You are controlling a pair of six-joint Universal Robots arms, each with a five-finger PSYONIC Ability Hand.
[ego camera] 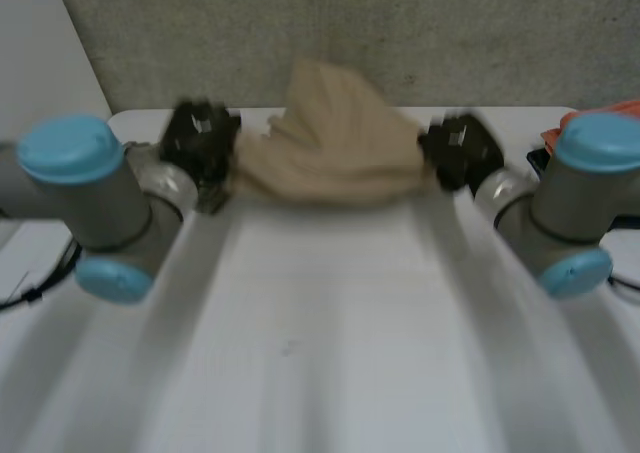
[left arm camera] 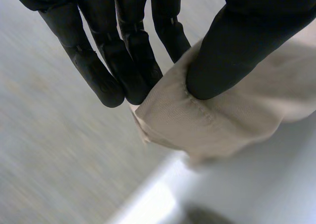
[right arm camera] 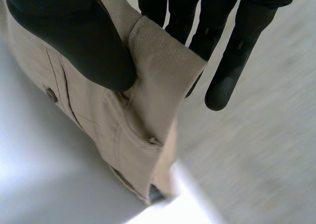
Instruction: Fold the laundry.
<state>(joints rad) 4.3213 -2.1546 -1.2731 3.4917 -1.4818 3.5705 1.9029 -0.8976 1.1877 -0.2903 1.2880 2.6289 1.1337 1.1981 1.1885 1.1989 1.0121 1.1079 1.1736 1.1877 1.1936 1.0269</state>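
A beige garment [ego camera: 330,148] hangs bunched between my two hands above the far part of the white table [ego camera: 320,353]. My left hand [ego camera: 200,138] is shut on its left end: in the left wrist view the thumb [left arm camera: 232,46] pinches a hemmed edge of the beige cloth [left arm camera: 212,120] against the fingers [left arm camera: 123,61]. My right hand [ego camera: 460,151] is shut on the right end. In the right wrist view its thumb [right arm camera: 79,41] presses the cloth [right arm camera: 123,120], which carries a button and a pocket seam, against the fingers [right arm camera: 222,51].
An orange and dark thing [ego camera: 600,118] lies at the table's far right, behind my right arm [ego camera: 570,213]. A grey wall [ego camera: 400,33] stands behind the table. My left arm [ego camera: 90,203] reaches in at the near left.
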